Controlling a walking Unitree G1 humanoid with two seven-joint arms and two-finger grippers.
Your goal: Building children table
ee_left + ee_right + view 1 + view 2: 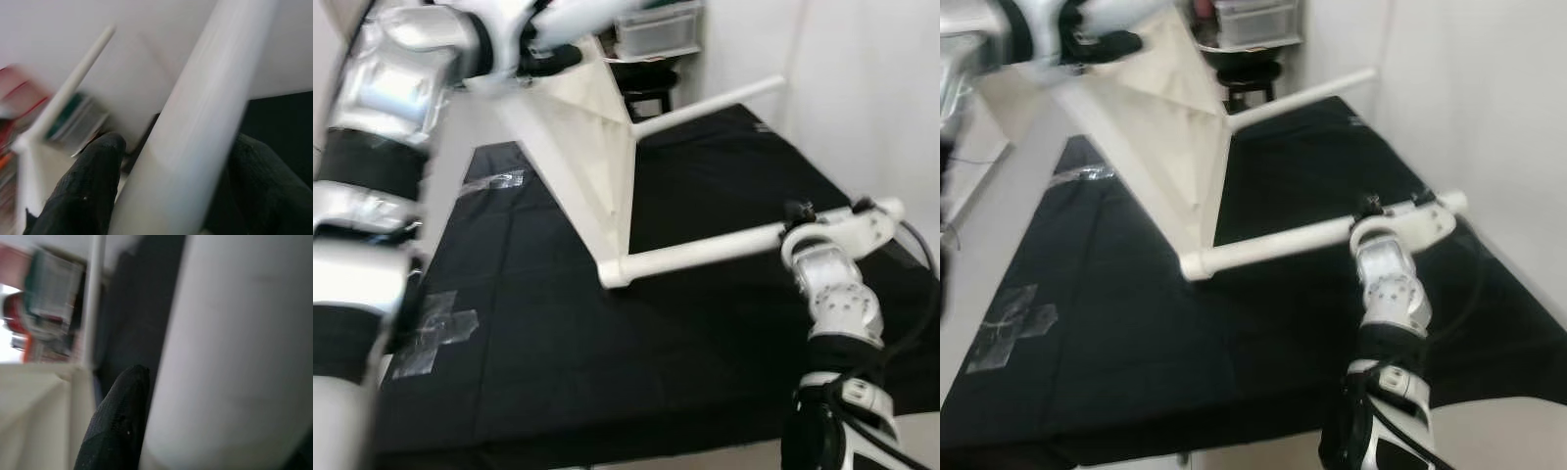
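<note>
A black cloth covers a worktable, with pieces of clear tape on its left part, and on it the white children table stands tilted on its edge with its round legs pointing out to the right. The left gripper is up high at the top of the table, its black fingers clenched on both sides of one white leg. The right gripper grasps the far end of the lower leg, which lies just over the cloth; one black finger presses against it.
</note>
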